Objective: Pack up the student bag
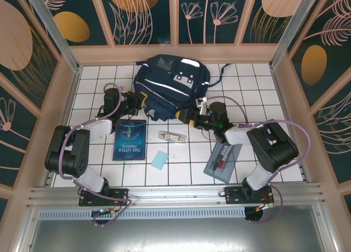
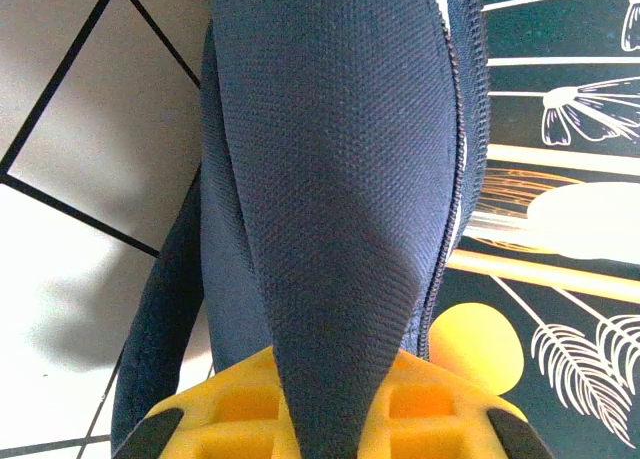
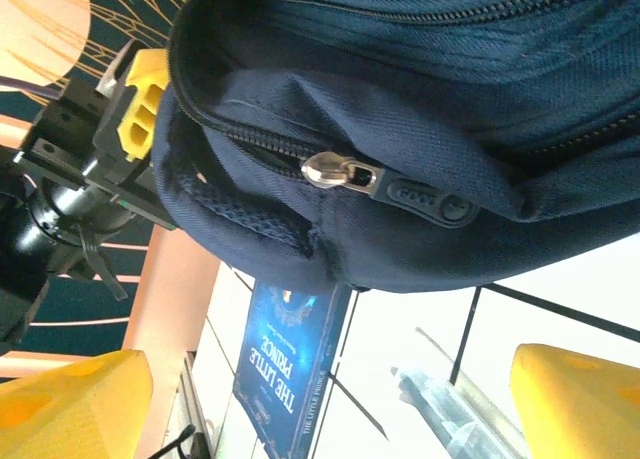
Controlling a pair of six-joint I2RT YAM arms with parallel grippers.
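The student bag (image 1: pixel 170 83), a navy backpack with white stripes, lies at the back middle of the tiled table. My left gripper (image 1: pixel 141 101) is at its left near corner, shut on a fold of the bag's navy fabric (image 2: pixel 330 179) that runs down between the yellow fingers (image 2: pixel 440 419). My right gripper (image 1: pixel 184 116) is at the bag's near right edge, open, its yellow fingertips (image 3: pixel 70 404) wide apart with nothing between them. Just above them the bag (image 3: pixel 420 99) shows a silver zipper pull (image 3: pixel 343 173) beside a partly open mouth.
A blue book, The Little Prince (image 1: pixel 129 139), lies left of centre, just in front of the bag's edge (image 3: pixel 290 369). A clear pen-like item (image 1: pixel 173 136) and a light blue pad (image 1: pixel 160 160) lie mid-table. A grey pencil case (image 1: pixel 223 161) sits near right.
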